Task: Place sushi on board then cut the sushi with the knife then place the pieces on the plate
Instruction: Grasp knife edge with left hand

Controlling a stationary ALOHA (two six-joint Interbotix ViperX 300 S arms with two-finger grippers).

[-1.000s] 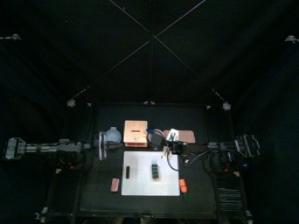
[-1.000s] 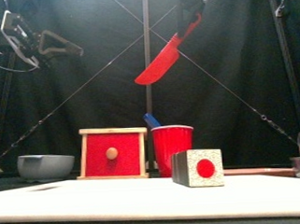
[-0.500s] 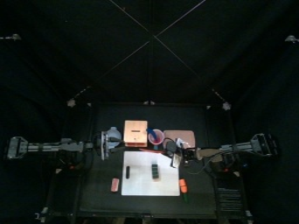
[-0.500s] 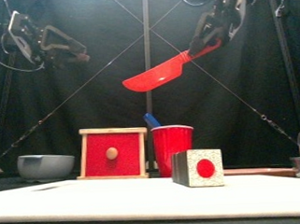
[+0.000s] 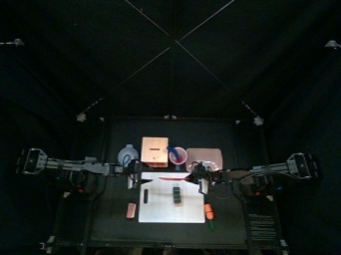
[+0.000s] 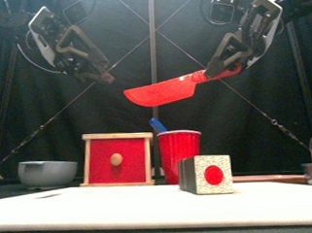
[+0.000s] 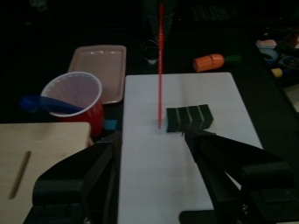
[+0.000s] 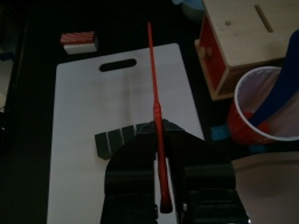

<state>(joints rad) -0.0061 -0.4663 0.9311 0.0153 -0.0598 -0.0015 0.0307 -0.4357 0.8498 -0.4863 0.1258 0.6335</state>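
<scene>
A dark green sushi roll [image 5: 174,195] with a red-centred end [image 6: 207,174] lies on the white cutting board [image 5: 158,206]. My right gripper [image 6: 227,59] is shut on the handle of a red toy knife [image 6: 168,88]. It holds the blade well above the roll, nearly level. In the right wrist view the knife [image 8: 155,105] runs edge-on over the roll [image 8: 138,140]. My left gripper [image 6: 80,56] hangs high at the left, open and empty. In its wrist view the left gripper [image 7: 155,144] frames the roll [image 7: 190,117] and the board [image 7: 176,175].
Behind the board stand the wooden box with the red drawer [image 6: 119,159], the red cup [image 6: 180,152] holding a blue knife [image 6: 158,125], and the pink tray [image 5: 204,156]. A blue-grey bowl [image 6: 47,172] sits at the left. Small toys [image 5: 131,209] lie beside the board [image 5: 209,211].
My left gripper has gone from shut to open. Both grippers have come lower. The red knife has swung from steeply tilted to almost level.
</scene>
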